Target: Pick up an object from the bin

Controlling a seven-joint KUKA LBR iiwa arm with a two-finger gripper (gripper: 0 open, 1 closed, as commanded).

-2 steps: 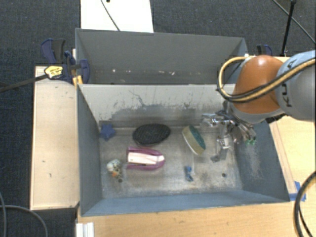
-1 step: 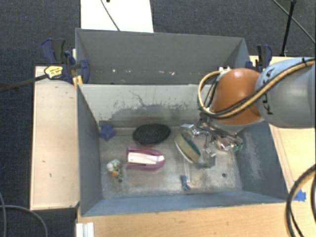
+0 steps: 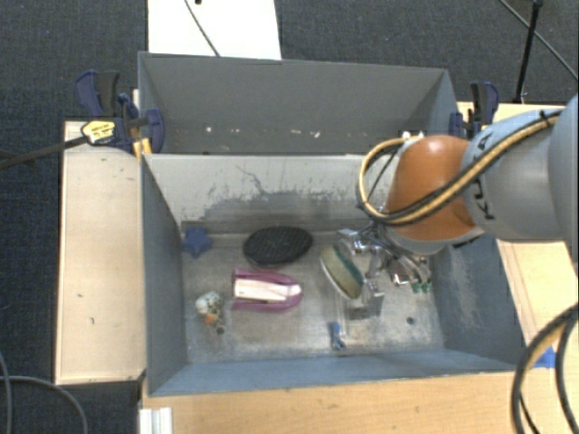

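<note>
At the left of the bin's floor lies a small blue scrap, and nearer the front wall a tiny white, orange and green trinket. Next comes a purple-and-white object, with a black oval brush behind it. Right of centre, a small blue piece lies near the front wall. Behind it a round pale-green disc, perhaps a lid, stands tilted just beside the end effector. The end effector hangs low over the floor, and I cannot tell whether it is apart or together.
</note>
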